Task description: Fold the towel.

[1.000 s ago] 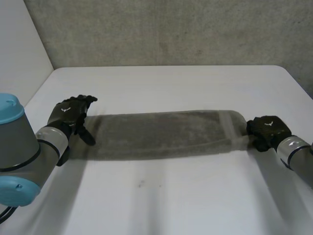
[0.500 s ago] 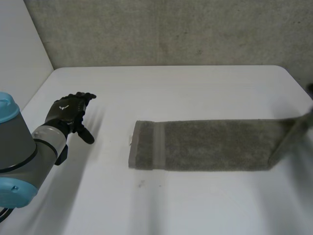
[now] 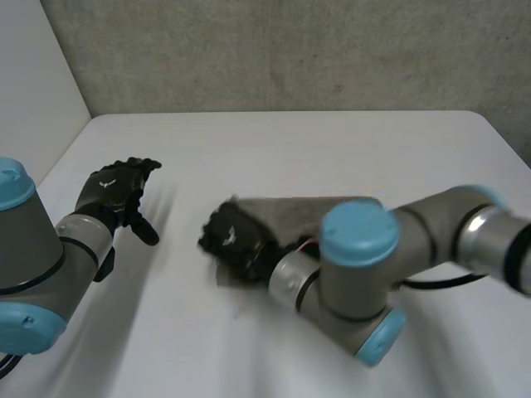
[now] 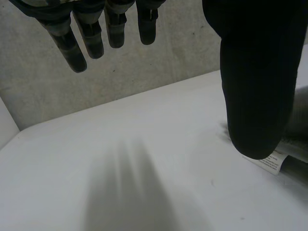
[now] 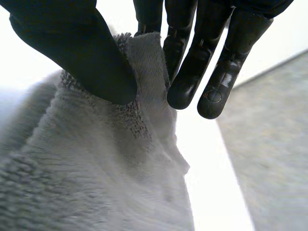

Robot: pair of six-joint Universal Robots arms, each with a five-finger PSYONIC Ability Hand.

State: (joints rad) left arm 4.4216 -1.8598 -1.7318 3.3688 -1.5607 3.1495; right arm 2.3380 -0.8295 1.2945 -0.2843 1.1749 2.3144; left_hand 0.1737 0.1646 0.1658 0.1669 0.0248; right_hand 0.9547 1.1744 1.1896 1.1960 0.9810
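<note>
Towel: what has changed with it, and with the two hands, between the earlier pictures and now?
The right hand swung back from the table's right edge and carried its end of the towel across toward the left, so the towel looks doubled over, partly hidden by the right arm. It keeps the towel's edge pinched between thumb and fingers. The left hand stayed in place, open, apart from the towel.

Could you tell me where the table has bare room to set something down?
The far strip of the table, between the wall and the towel, is bare; so is the near-left patch in front of the towel. The middle is crowded: the right robot hand pinches the towel there, and the open left robot hand hovers nearby.
</note>
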